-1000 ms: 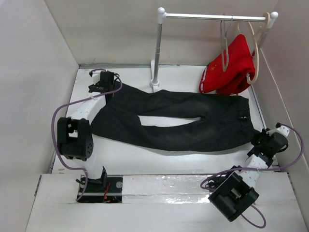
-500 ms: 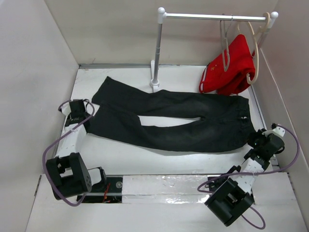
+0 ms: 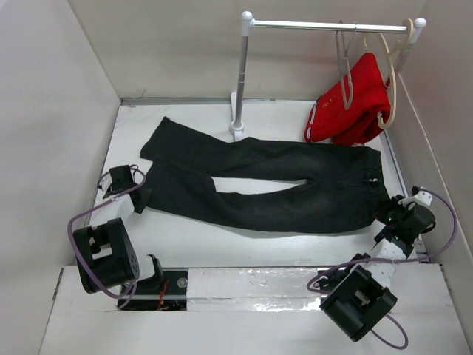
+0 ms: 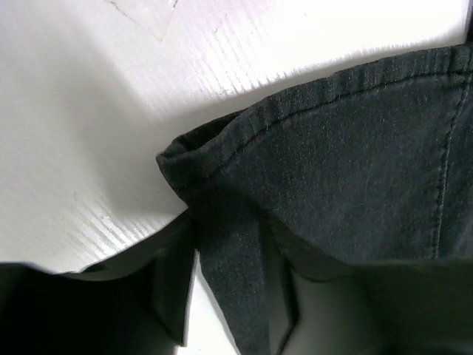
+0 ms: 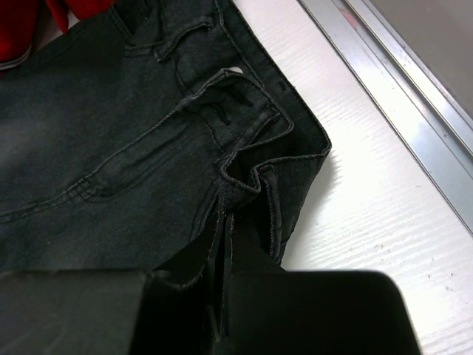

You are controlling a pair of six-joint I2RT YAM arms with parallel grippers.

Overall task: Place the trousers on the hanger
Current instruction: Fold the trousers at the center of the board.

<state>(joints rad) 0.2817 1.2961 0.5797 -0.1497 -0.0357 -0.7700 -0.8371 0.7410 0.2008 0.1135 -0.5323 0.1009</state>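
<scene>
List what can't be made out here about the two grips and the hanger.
- Left wrist view: left gripper straddles a hem of the trousers; dark on dark, clamped or loose is unclear.
- Right wrist view: right gripper pinches the waistband; its black body hides how deep.
- Top view: the red garment covers part of the hanger; that part cannot be traced.

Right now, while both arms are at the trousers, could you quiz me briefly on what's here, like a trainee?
1. True or false: the trousers hang on the rail.
2. Which part of the trousers does the right gripper pinch? A leg hem; B waistband corner; C knee.
3. What colour is the garment hanging on the rail?
Key: 1 false, they lie flat on the table; 2 B; 3 red.
</scene>
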